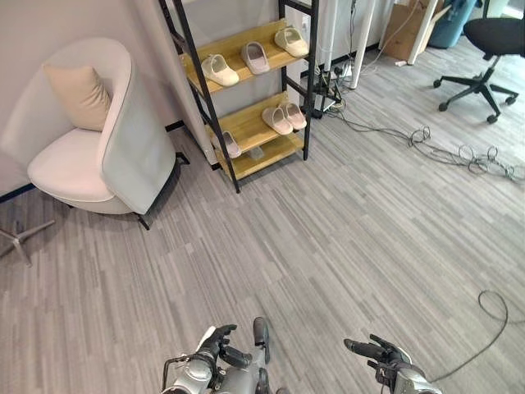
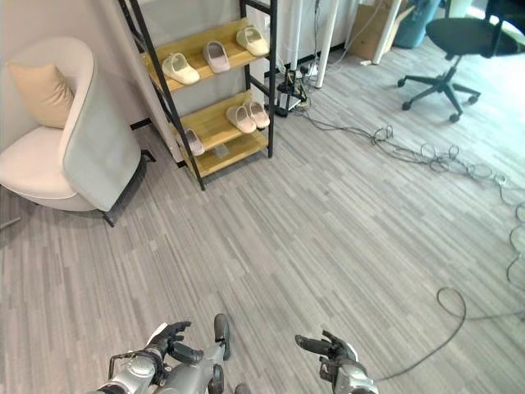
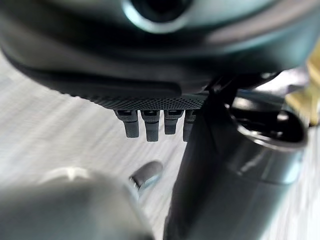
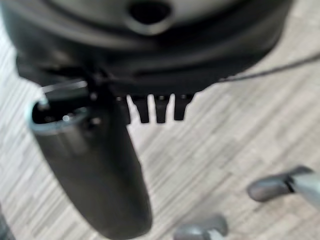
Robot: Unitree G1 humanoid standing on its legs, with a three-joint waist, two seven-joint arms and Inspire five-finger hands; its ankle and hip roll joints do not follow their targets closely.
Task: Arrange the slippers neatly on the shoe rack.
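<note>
Beige slippers [image 1: 220, 71] far beyond robot hand [image 1: 215, 345]

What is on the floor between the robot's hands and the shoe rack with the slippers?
Nothing: the left eye view shows bare grey floor from the left hand and right hand to the shoe rack.

Floor and shoe rack [image 1: 246, 98] are viewed from head height by both eye views, angled down, well beyond the fingertips. Carpet past the fingers [image 3: 150, 127] is seen close-up by wrist views.
</note>
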